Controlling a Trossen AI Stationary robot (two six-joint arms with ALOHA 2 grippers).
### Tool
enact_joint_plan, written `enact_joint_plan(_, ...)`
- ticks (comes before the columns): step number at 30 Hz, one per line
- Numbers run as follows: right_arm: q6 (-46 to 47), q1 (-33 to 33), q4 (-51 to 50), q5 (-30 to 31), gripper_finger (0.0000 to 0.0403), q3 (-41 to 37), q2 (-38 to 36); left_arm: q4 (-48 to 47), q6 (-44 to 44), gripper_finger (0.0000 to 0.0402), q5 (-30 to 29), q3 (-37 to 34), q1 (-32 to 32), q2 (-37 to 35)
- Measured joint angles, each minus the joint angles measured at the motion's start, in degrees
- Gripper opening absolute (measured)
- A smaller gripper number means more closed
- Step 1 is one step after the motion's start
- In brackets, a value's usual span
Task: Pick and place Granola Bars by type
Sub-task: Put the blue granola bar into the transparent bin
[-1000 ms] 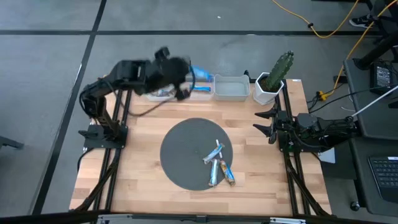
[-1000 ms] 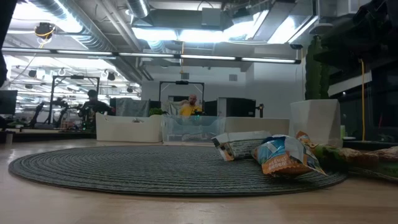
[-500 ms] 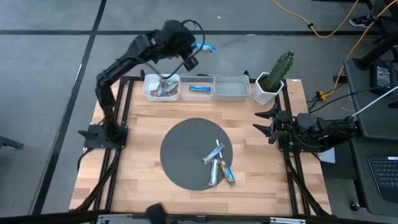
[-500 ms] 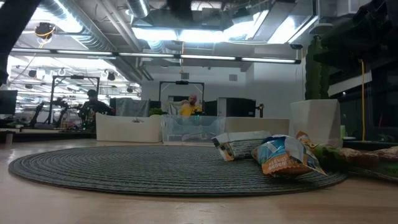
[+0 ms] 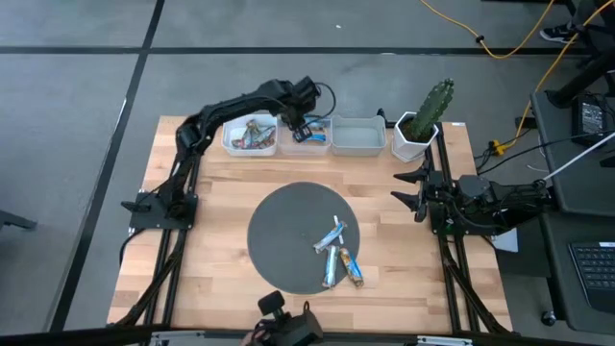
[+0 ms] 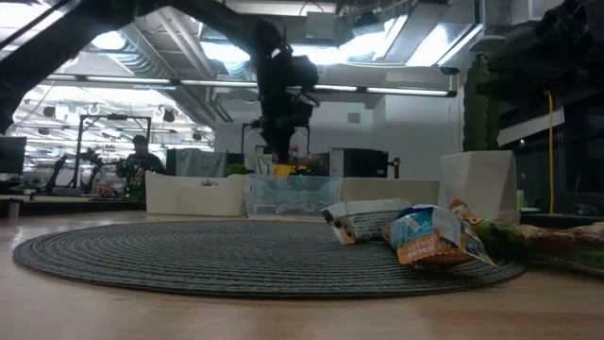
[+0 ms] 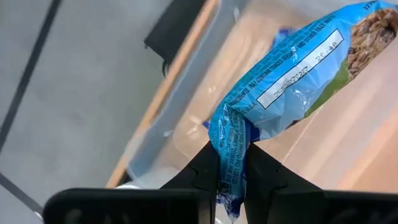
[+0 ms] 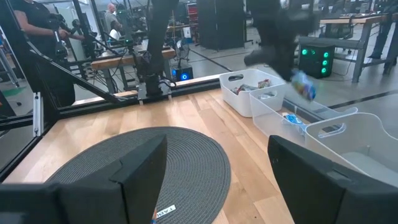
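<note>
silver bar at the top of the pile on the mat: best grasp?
Judging by the high view, take the silver bar across its narrow width near mid-length, descending from straight above. It lies flat on the round mat and runs diagonally, so the gripper should be turned to span that diagonal. Its upper end is clear of the other bars, so favour that half.

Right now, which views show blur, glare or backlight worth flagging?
Right wrist view: the left pincer and its blue bar smear. Low view: ceiling lights glare, leaving the arm a silhouette. Left wrist view: the blue bar's print is sharp, the bin soft.
</note>
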Motion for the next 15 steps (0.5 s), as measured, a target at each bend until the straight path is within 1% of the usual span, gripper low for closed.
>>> enact_joint_plan(5, 0.0, 0.0, 0.0, 0.0, 0.028, 0.0, 0.0, 1.3, 0.0, 0.0044, 0.1, -0.4, 0.0, 0.8)
enact_joint_plan(9, 0.0, 0.0, -0.1, 0.0, 0.028, 0.0, 0.0, 2.3, -0.2, 0.0059, -1.4, -0.3, 0.2, 0.7)
enact_joint_plan(11, 0.0, 0.0, -0.2, 0.0, 0.028, 0.0, 0.0, 2.0, -0.1, 0.0071, -2.9, -0.3, 0.2, 0.6)
enact_joint_plan(15, 0.0, 0.0, -0.2, 0.0, 0.028, 0.0, 0.0, -1.8, 1.3, 0.0107, -2.9, -0.3, 0.2, 0.5)
